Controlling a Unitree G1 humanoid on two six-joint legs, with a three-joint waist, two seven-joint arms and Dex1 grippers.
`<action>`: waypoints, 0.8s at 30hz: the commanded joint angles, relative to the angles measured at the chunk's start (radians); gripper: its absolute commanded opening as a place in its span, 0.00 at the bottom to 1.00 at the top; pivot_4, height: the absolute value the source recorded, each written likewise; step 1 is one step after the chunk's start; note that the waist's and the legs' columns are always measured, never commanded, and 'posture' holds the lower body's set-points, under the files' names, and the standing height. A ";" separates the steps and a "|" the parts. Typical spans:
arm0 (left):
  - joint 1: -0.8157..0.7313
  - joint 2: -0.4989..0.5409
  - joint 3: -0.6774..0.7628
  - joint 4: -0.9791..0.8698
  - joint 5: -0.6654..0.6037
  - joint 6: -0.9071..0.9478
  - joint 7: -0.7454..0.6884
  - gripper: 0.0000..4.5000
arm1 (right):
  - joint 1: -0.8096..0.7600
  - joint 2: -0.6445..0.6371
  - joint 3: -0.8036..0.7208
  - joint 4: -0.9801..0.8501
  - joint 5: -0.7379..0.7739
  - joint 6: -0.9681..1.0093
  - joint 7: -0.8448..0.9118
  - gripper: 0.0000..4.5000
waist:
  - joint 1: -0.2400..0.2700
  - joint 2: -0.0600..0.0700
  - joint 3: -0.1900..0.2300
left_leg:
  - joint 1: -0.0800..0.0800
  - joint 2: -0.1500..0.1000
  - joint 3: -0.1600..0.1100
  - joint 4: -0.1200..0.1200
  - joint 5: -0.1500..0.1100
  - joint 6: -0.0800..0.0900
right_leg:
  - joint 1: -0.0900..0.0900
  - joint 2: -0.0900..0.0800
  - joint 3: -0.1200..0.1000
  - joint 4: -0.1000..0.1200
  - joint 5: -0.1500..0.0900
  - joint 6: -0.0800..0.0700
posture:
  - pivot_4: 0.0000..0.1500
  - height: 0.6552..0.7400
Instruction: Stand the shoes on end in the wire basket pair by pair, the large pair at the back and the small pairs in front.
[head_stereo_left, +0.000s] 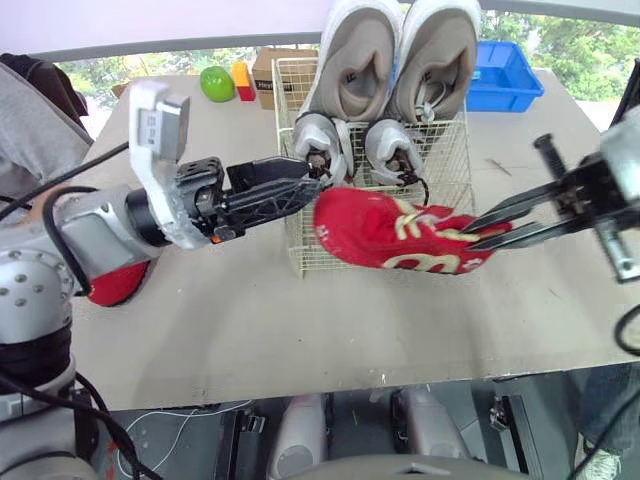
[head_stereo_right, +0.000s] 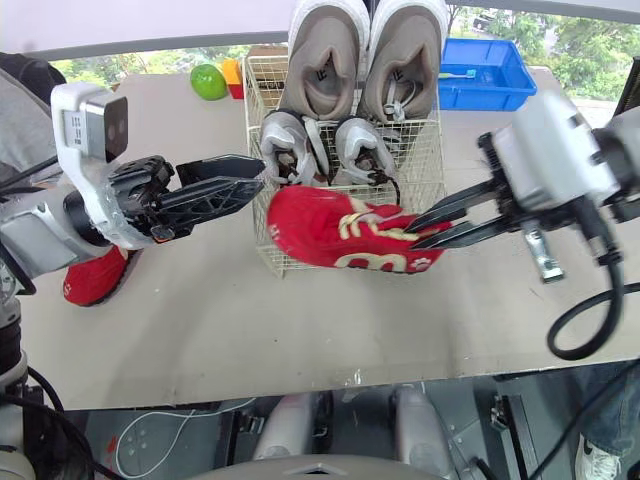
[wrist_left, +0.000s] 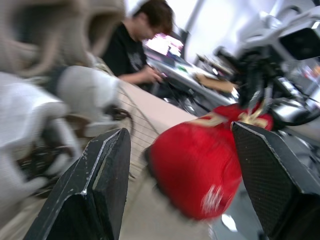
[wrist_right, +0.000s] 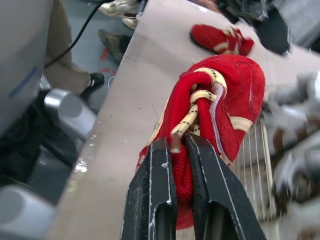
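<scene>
- The pale table (head_stereo_left: 250, 330) carries the wire basket (head_stereo_left: 445, 150) towards its far edge. Beyond the basket, windows show green trees.
- Behind the basket a blue bin (head_stereo_left: 505, 75) sits to its right. A cardboard box (head_stereo_left: 265, 75) and a round green thing (head_stereo_left: 216, 83) sit to its left.
- In the basket the large grey pair (head_stereo_left: 355, 60) stands on end at the back, with the small grey pair (head_stereo_left: 320, 140) in front of it.
- My right jaws are clamped on the laces of the red shoe (head_stereo_left: 390, 235), held on its side just before the basket's front wall. I cannot tell whether it touches the wire.
- My left jaws stand apart at that shoe's free end.
- A second red shoe (head_stereo_right: 95, 280) lies left of the basket, mostly hidden behind my left arm.
- The large pair's upper ends are cut off.
- Past the basket a person (wrist_left: 132, 45) in black appears, blurred.
</scene>
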 joint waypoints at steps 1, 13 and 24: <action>-0.092 0.088 -0.100 0.035 0.154 0.049 -0.159 0.78 | -0.084 0.098 0.094 0.043 -0.148 -0.177 0.035 0.01 | 0.000 0.000 0.000 | 0.000 0.000 0.001 0.000 0.000 0.000 | 0.000 0.001 0.000 0.000 0.000 0.000 | 1.00 1.00; -0.283 0.176 -0.379 0.087 0.510 0.062 -0.629 0.78 | -0.210 0.285 0.165 0.155 -0.235 -0.336 0.093 0.01 | 0.003 0.000 0.001 | -0.002 0.000 0.001 0.000 0.000 0.000 | -0.001 0.001 -0.002 0.001 0.000 0.000 | 1.00 1.00; -0.360 0.090 -0.420 0.112 0.544 0.177 -0.702 0.42 | -0.209 0.338 0.178 0.158 -0.252 -0.365 0.080 0.00 | 0.003 0.000 0.001 | -0.002 0.000 0.000 0.003 0.000 0.000 | -0.004 0.001 -0.002 0.010 0.000 0.001 | 1.00 1.00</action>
